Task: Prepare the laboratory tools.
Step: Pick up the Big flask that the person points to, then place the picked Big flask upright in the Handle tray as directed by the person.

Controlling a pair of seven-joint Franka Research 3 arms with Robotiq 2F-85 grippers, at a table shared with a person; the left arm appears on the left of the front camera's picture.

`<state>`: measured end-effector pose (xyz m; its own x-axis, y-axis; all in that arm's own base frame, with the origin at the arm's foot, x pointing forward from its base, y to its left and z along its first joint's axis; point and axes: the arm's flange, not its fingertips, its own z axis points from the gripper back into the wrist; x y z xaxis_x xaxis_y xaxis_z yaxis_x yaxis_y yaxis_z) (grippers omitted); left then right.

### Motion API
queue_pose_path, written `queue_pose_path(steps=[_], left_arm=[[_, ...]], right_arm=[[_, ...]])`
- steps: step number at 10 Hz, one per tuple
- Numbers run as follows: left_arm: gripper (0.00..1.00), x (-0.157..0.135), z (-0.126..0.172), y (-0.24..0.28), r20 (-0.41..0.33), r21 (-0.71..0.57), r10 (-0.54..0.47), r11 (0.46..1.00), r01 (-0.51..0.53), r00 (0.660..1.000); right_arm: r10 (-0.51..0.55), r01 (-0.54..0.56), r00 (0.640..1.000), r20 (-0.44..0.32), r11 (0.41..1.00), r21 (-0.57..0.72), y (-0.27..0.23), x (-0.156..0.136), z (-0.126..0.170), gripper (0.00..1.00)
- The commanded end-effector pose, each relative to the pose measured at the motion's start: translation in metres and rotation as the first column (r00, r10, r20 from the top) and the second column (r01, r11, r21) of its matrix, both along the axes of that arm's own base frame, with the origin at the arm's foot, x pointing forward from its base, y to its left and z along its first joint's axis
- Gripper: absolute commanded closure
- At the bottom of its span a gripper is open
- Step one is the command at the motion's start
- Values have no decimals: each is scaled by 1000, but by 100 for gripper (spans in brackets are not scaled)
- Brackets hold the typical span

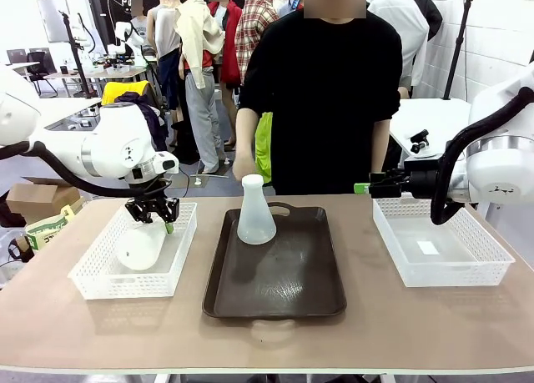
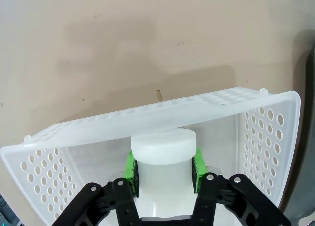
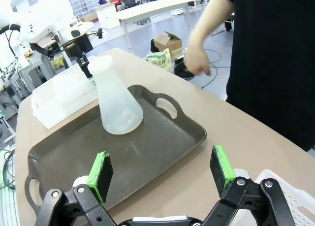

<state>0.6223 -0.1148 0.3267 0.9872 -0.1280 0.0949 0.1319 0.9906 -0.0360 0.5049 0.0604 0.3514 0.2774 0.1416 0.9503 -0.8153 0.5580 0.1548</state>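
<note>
Flask sits clamped by its neck in my left gripper, body slanting toward seven o'clock in the basket; my right gripper gapes wide, empty.

Left tool clamped shut, right tool spread wide

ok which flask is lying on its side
The flask in the left basket, its neck clamped by the left gripper; the other flask stands upright on the brown tray.

White brick wall, white tables, cardboard box
</note>
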Motion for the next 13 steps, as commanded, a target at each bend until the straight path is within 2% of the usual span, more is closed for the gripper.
queue_pose_path(steps=[1, 2, 3, 13], left_arm=[[100, 4, -1, -4, -19, 19, 41, 999, -41, 999], [100, 1, -1, -2, -61, 9, 51, 999, -50, 997], [100, 0, 0, 0, -3, 0, 5, 1000, -5, 1000], [100, 0, 0, 0, -3, 0, 5, 1000, -5, 1000]], right_arm=[[-1, 1, 1000, -2, 1000, -1, 0, -1, -1, 0], [-1, 1, 1000, -2, 1000, -1, 0, -1, -1, 0], [-1, 1, 1000, -2, 1000, -1, 0, -1, -1, 0], [-1, 1, 1000, -2, 1000, -1, 0, -1, -1, 0]])
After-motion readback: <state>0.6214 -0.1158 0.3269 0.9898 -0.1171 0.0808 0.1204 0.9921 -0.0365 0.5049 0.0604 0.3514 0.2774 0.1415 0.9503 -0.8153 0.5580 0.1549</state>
